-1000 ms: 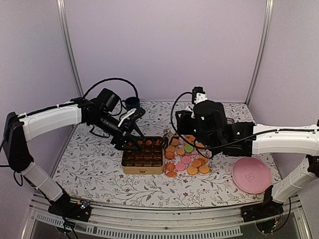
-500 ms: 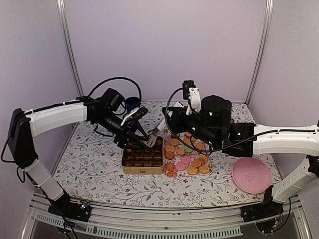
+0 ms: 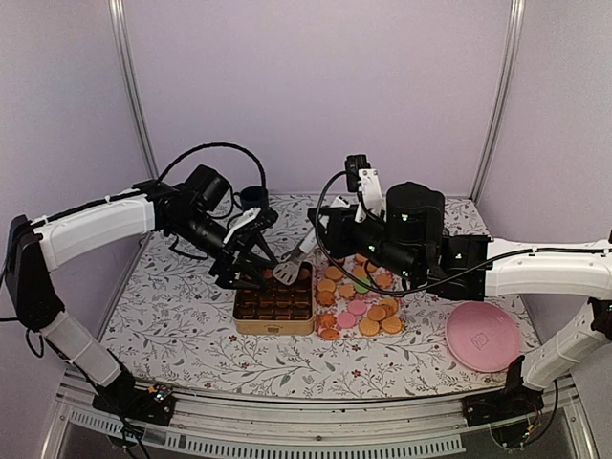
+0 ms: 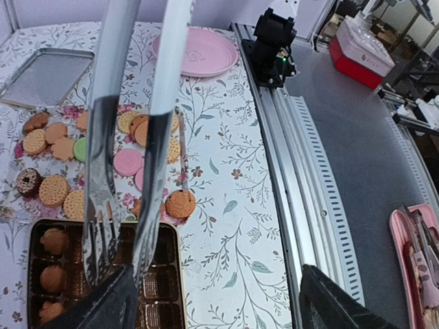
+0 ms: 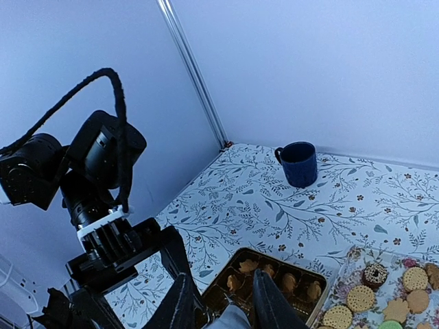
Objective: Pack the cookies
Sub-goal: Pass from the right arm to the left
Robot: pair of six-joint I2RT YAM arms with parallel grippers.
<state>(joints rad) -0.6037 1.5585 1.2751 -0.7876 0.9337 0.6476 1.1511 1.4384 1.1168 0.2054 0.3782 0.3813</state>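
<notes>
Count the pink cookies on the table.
2. One pink cookie lies amid the pile right of the tin; the other sits just beside it, nearer the tin. The right arm covers part of the pile, so more may be hidden.

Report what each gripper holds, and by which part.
Right gripper holds the metal tongs near their handle end; left gripper is open and empty.

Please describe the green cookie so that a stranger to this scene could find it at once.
A gold tin stands in the middle of the flowered table. Right of it, in the top view, lies a loose pile of cookies. The green cookie sits toward the far side of that pile, the only green one among golden-orange and pink neighbours.
</notes>
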